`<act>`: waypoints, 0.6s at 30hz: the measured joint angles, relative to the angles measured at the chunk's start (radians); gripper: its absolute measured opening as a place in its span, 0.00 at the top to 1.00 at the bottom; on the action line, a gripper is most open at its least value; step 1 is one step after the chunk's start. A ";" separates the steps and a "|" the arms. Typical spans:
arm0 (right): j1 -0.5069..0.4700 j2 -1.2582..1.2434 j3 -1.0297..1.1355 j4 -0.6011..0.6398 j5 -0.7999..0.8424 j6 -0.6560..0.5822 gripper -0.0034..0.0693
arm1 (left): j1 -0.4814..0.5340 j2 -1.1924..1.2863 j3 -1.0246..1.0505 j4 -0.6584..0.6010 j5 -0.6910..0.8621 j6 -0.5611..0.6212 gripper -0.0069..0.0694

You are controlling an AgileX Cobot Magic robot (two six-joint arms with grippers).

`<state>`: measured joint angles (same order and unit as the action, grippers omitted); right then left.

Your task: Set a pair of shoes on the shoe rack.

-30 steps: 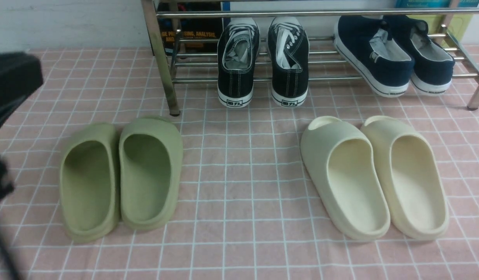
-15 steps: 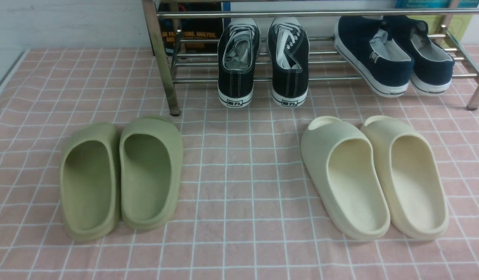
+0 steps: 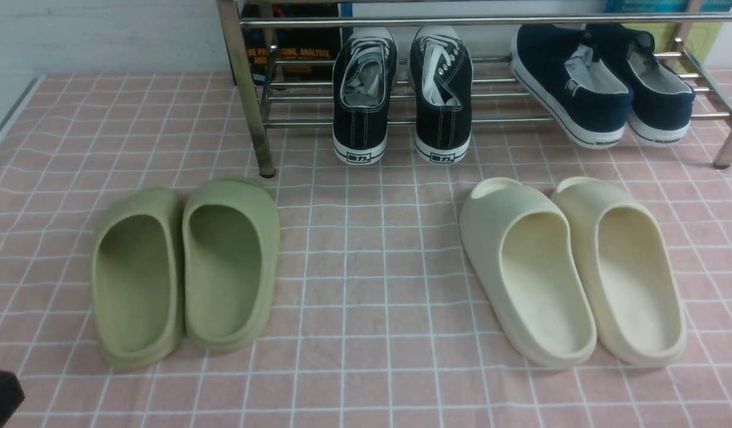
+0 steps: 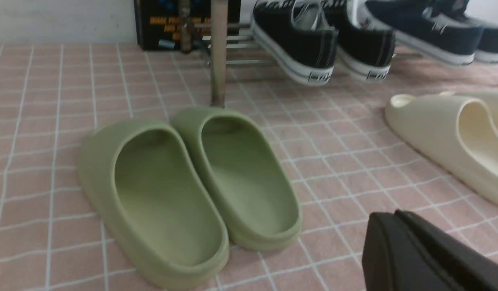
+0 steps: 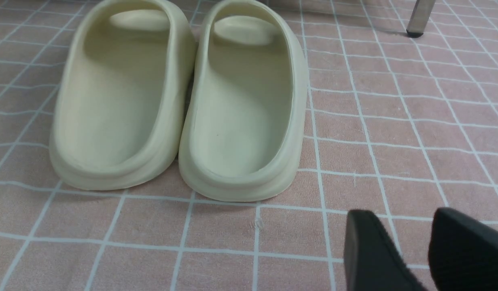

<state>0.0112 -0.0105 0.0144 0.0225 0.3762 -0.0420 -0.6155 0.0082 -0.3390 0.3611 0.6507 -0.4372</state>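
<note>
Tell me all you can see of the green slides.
The green slides are a matching pair, plain and rubbery-looking, with thick rims, closed rounded toes and open backs. They stand empty, soles down, side by side and seemingly touching, on the checked floor, toes toward the rack.

Sneakers (image 3: 443,101) on rack (image 3: 401,122), behind slides (image 3: 526,273).

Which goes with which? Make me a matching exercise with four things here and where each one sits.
Things:
1. black laced sneakers
2. navy sneakers
3. green slides
4. cream slides

Places:
A. floor, on the right
B. rack's lower shelf, right end
C. floor, on the left
D. rack's lower shelf, left of the other pair

Pairs: 1-D, 2-B, 3-C, 4-A
</note>
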 joint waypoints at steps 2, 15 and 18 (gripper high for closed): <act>0.000 0.000 0.000 0.000 0.000 0.000 0.62 | 0.003 0.000 0.017 0.006 -0.007 0.000 0.89; 0.000 0.000 0.000 0.000 0.000 0.000 0.62 | 0.396 0.000 0.285 -0.148 -0.637 0.218 0.88; 0.000 0.000 0.000 0.000 0.000 0.000 0.62 | 0.463 0.000 0.355 -0.230 -0.688 0.250 0.88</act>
<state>0.0112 -0.0105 0.0144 0.0225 0.3762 -0.0420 -0.1527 0.0082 0.0158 0.1308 -0.0378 -0.1874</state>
